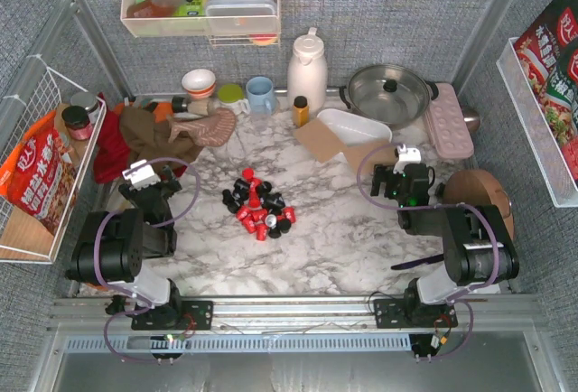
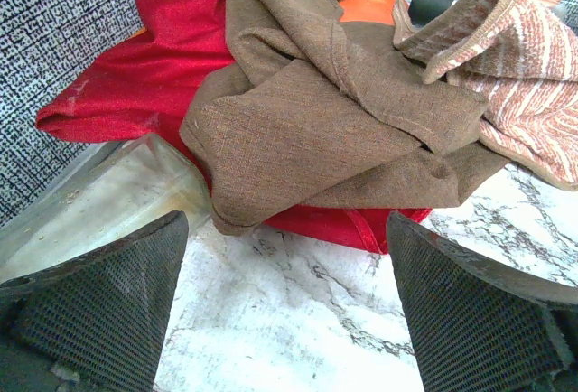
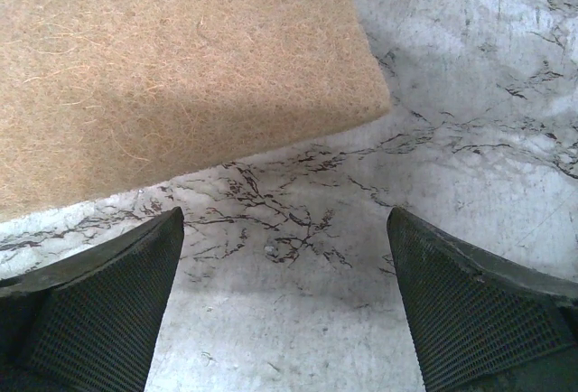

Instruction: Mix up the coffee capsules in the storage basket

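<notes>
Marble tabletop (image 1: 334, 229) carries the storage basket (image 1: 354, 126) far and right of centre, its long axis running roughly left to right, with no pods showing in it. The coffee capsules (image 1: 257, 202) lie heaped mid-table, well apart from it. The left gripper (image 2: 284, 320) is slightly nearer the heap and the right gripper (image 3: 284, 320) nearer the basket; both have jaws spread wide and hold nothing.

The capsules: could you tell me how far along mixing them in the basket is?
Nothing looks done: the capsules lie heaped on the table, and the basket looks empty. Nothing is in hand: the left hand and right hand are open, away from the pile. Left: loading and mixing them.
</notes>
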